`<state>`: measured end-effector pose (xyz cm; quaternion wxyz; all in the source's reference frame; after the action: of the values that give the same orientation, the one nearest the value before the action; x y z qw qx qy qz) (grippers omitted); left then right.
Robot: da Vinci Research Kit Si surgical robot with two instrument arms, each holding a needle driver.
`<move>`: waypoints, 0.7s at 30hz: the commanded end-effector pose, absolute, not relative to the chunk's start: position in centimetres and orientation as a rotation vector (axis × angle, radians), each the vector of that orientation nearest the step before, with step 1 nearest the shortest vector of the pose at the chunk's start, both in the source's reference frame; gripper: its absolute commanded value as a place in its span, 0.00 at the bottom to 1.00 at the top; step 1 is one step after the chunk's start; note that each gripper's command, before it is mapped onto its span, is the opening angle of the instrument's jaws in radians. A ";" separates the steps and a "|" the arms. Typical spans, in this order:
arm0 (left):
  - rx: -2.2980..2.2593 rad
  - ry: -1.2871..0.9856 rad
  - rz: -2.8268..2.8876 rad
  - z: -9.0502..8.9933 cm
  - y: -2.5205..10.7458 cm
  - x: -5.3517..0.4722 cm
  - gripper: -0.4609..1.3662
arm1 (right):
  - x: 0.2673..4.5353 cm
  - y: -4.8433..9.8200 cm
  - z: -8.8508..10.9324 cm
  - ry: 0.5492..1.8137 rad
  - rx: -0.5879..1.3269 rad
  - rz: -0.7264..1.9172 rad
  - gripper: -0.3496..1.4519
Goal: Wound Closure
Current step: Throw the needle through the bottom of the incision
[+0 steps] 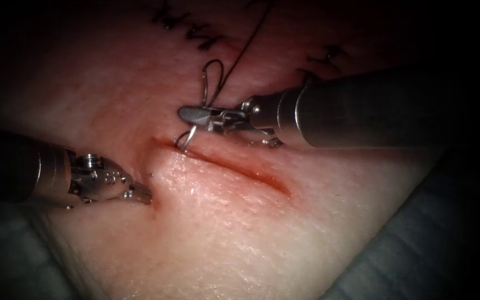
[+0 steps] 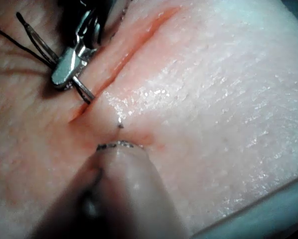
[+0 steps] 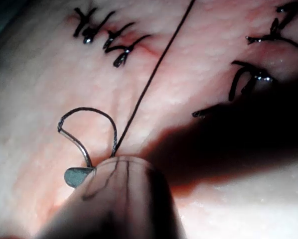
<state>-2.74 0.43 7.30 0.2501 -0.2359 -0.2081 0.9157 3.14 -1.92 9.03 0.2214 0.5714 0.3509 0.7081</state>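
Nearest the endoscope lies the pale front slab of the tissue, bare and unstitched. Taking the cut as landmark: the left pincer sits just off its left end, on the near-left side, its tip pressed against or into the tissue surface. The jaws look closed or nearly so, but whether they pinch tissue or merely push on it cannot be told from these pictures; they hold neither needle nor thread.

The cut itself is an open red slit with no stitch across it, a little red fluid along its edges.

Just beyond the cut's left end, the right pincer comes in from the right with its jaws closed on the needle, gripping it around mid-curve. One end of the needle curves down into the tissue at the cut's far edge; the other arcs up behind the jaws. In the left wrist view a small point shows at the near lip, possibly the needle tip emerging.

Farther back, the thread runs away from the needle, past finished dark stitches on other wounds.

This reads as the first bite: nearly all the closure remains.
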 end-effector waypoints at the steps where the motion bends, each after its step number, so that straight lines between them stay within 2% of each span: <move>1: -0.645 -0.578 2.491 7.3 0.4 -2.74 0.09 | 3.15 -1.9 9.0 0.960 1.597 1.957 0.00; 21: -0.666 -0.581 2.503 7.3 0.5 -2.73 0.09 | 3.36 -2.2 8.9 0.938 1.730 1.937 0.00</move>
<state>-2.73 0.48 7.32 0.2414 -0.2425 -0.2093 0.9160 3.38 -2.22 8.84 0.1864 0.6158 0.3347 0.6885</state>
